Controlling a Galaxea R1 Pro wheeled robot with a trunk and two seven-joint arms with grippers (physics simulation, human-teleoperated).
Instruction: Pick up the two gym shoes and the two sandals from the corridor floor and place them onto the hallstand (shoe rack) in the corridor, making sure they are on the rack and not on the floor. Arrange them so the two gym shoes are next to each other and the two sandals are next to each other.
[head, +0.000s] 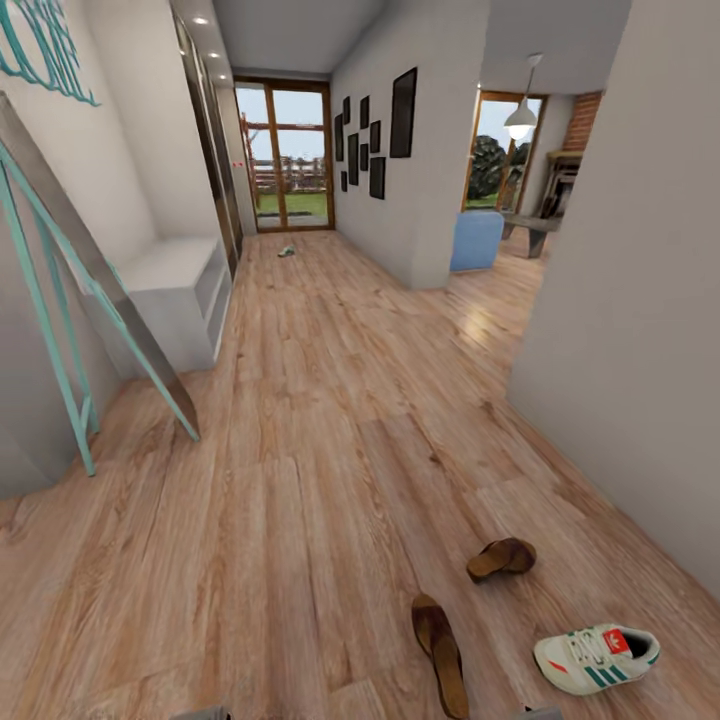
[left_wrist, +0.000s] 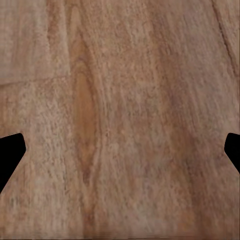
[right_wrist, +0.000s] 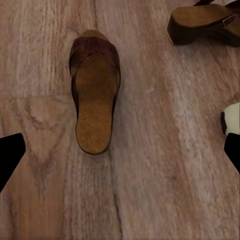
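Currently: flat sandal (head: 440, 655) on corridor floor (head: 300, 480) | tipped sandal (head: 501, 557) beyond it | gym shoe (head: 596, 657) right of it | second gym shoe (head: 286, 251) far off, past hallstand (head: 180, 290) | left gripper (left_wrist: 120, 155), right gripper (right_wrist: 120, 155): fingers spread, empty.

Each wrist view shows two flat black fingertips with angled, chamfered ends, one at either side edge of the frame: left claw (left_wrist: 120, 155), right claw (right_wrist: 120, 155). The fingertips (left_wrist: 10, 155) are plain matte black with no visible markings, screws or cables. In the head view, small grey body parts (head: 200, 713) sit at the bottom edge.
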